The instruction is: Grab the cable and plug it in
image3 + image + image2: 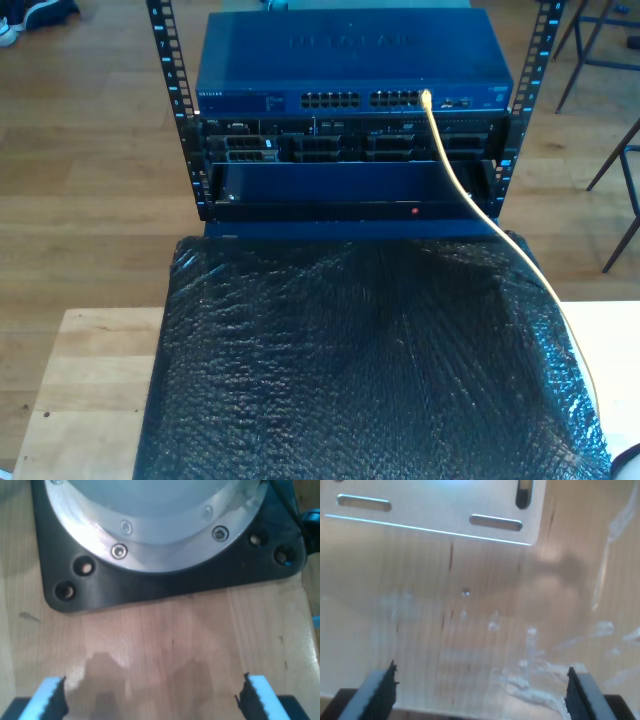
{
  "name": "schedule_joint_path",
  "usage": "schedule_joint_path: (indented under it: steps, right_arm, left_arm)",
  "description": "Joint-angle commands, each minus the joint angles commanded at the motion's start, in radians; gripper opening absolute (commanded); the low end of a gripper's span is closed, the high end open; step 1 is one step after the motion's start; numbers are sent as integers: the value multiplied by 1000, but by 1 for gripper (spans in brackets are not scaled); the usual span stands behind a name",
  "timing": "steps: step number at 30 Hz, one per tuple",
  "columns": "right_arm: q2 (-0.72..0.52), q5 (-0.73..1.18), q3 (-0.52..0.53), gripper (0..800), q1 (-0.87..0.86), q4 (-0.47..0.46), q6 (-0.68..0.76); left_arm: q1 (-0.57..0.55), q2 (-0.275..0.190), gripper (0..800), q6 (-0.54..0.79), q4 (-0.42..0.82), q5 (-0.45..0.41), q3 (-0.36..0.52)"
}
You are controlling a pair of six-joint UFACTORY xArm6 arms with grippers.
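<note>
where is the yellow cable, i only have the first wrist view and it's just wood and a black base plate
observer: In the exterior view the yellow cable climbs from that view's lower right to the port row of the blue switch.
operator: is the second claw holding anything
observer: No. The second claw is open over a wood surface, near a slotted metal plate.
</note>
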Motion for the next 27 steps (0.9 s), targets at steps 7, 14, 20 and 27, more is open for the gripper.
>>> schedule_joint_path:
  steps: [7, 14, 20, 27]
  right_arm:
    - [23, -26, 11, 796, -3, -12, 2]
    - [21, -49, 20, 798, -5, -11, 6]
    - [20, -51, 25, 798, -5, -11, 6]
    - [20, -51, 25, 798, -5, -11, 6]
  left_arm:
    - [0, 0, 800, 0, 0, 0, 0]
    - [0, 0, 800, 0, 0, 0, -2]
    - [0, 0, 800, 0, 0, 0, 0]
    - [0, 0, 800, 0, 0, 0, 0]
